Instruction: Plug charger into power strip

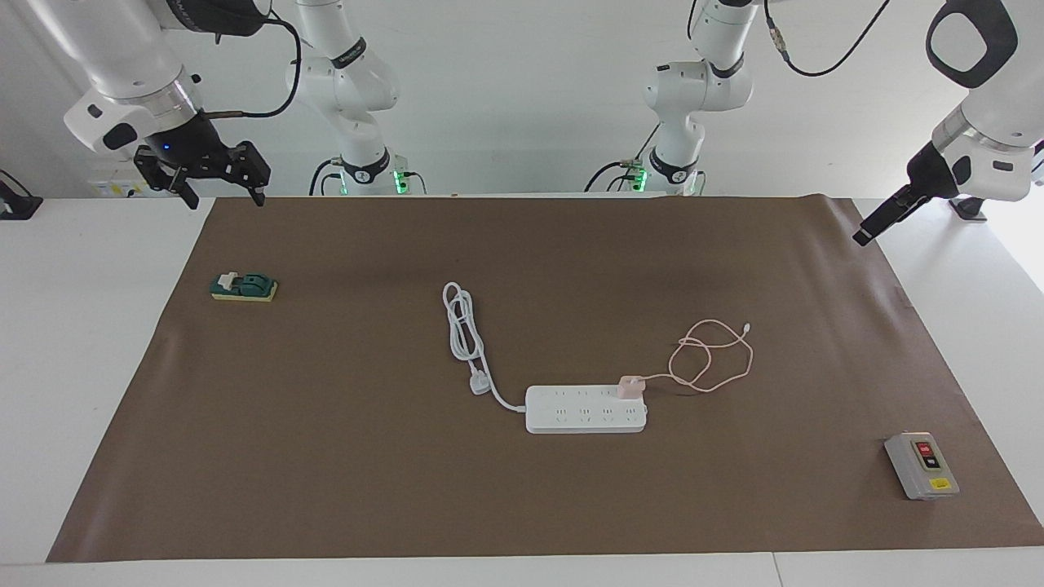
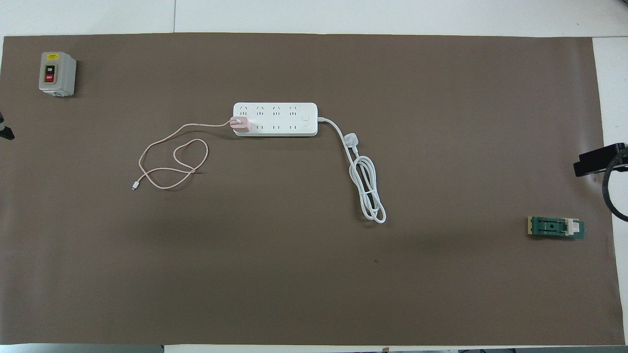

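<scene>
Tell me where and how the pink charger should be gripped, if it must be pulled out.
Probably grip the charger by its small cube body, coming straight down from above. It stands upright on the end socket of the power strip, toward the left arm's end, so its side faces are free. Avoid the face where its thin cable leaves.
</scene>
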Motion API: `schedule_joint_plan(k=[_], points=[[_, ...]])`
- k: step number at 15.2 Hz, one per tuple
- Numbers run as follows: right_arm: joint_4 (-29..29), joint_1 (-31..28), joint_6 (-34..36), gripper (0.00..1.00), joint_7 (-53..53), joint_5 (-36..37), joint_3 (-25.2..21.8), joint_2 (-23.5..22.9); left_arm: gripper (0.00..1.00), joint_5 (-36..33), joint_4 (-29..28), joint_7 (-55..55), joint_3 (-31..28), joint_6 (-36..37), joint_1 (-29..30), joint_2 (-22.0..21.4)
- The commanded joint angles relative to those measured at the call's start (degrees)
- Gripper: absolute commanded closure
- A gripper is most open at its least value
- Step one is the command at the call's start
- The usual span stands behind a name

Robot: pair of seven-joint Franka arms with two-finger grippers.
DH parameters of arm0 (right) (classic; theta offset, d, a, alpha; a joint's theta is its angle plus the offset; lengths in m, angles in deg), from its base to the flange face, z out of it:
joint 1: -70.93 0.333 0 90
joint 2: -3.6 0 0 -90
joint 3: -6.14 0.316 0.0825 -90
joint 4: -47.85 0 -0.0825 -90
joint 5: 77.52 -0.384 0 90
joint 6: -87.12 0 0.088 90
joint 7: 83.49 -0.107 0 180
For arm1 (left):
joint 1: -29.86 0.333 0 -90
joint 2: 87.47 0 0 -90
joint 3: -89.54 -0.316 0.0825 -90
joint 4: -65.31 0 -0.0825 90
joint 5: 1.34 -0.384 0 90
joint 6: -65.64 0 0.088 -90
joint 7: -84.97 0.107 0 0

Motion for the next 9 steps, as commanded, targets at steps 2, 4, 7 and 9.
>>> schedule_joint_plan(k=[2,4,7,9], points=[[0.95,-1.13,0.4,0.0,1.22,-0.12,0.82,1.04,0.0,0.13,-11.66,0.91,5.12,-9.06,0.4,-8.49],[0.95,-1.13,0.32,0.0,1.23,-0.12,0.82,1.04,0.0,0.13,-12.48,0.91,7.33,-10.85,0.22,-7.28],[0.87,-1.22,0.32,0.0,1.23,-0.12,0.73,1.04,0.0,-0.04,-12.04,1.09,10.49,-11.2,0.83,-6.57],[0.87,-1.22,0.32,0.0,1.23,-0.12,0.73,1.04,0.0,0.05,-12.13,2.13,10.76,-11.2,1.01,-7.0]])
